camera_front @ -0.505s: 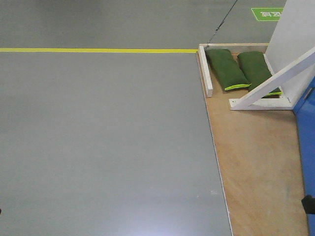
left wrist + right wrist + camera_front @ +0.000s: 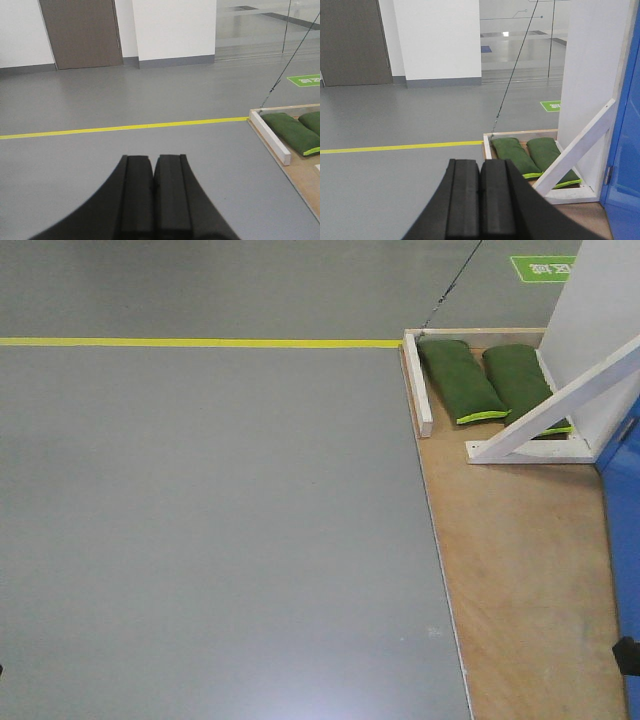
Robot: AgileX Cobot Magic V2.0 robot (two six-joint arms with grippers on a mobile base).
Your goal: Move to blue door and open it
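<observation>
In the approach step, judging by the distance to the door. Both arms held forward and low, probably for driving and not yet for reaching: left gripper (image 2: 152, 160) with fingers pressed together, nothing between; right gripper (image 2: 480, 164) the same, closed on nothing.

Blue door (image 2: 625, 150) at the far right of the right wrist view, upright, just beside the white frame (image 2: 575, 150) with its diagonal brace, all on a plywood base (image 2: 520, 570). Two green sandbags (image 2: 462, 380) lying on the base at the foot of the frame (most likely as weight, against tipping under a pull on the door).

From the front view: only a thin blue strip at the right edge, but the outline of the base against the grey floor and the yellow line (image 2: 200, 342). From the right wrist view: more of the door's height and a small hinge, no handle in sight. From the left wrist view: no door at all, only sandbags and a corner of the base. Needed next, as a judgement: a turn to the right and more driving.
</observation>
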